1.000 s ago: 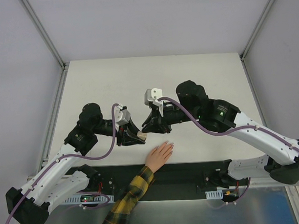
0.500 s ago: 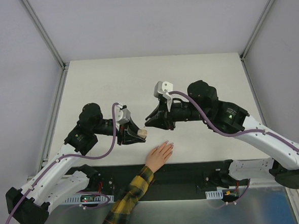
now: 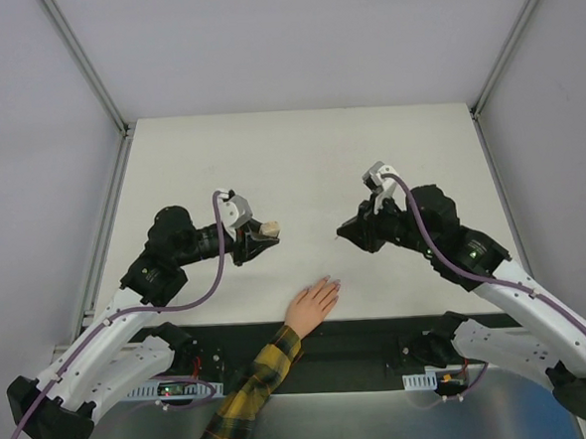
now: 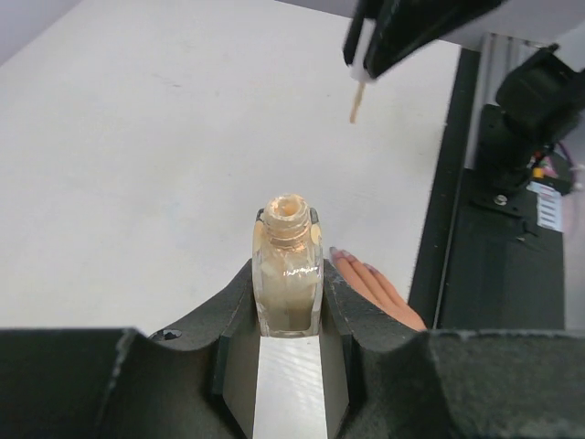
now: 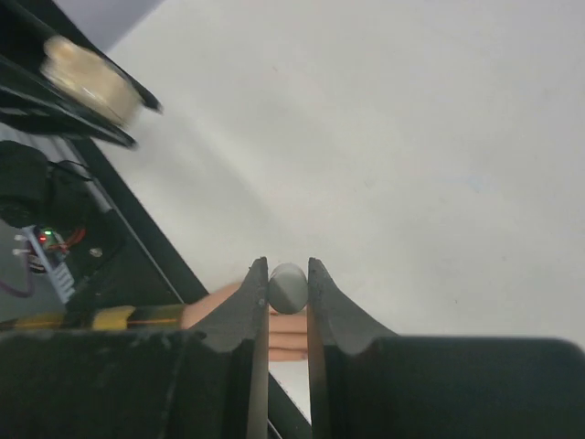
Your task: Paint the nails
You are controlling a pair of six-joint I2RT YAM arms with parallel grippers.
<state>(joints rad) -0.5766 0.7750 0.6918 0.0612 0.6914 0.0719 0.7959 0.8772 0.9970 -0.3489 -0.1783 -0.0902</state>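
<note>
Two robot hands pinch: left hand (image 3: pixel 254 238) an open beige glass bottle (image 4: pixel 286 265), right hand (image 5: pixel 287 265) a grey round brush cap (image 5: pixel 289 289), near pale lilac nails (image 4: pixel 335 252).

The right claw (image 3: pixel 341 234) has swung away to the right, drawing its brush (image 4: pixel 355 102) clear of the bottle (image 3: pixel 270 227); the left claw (image 3: pixel 263 232) has carried the bottle farther from the hand (image 3: pixel 313 303). The two claws, nearly touching before, now stand well apart.
</note>
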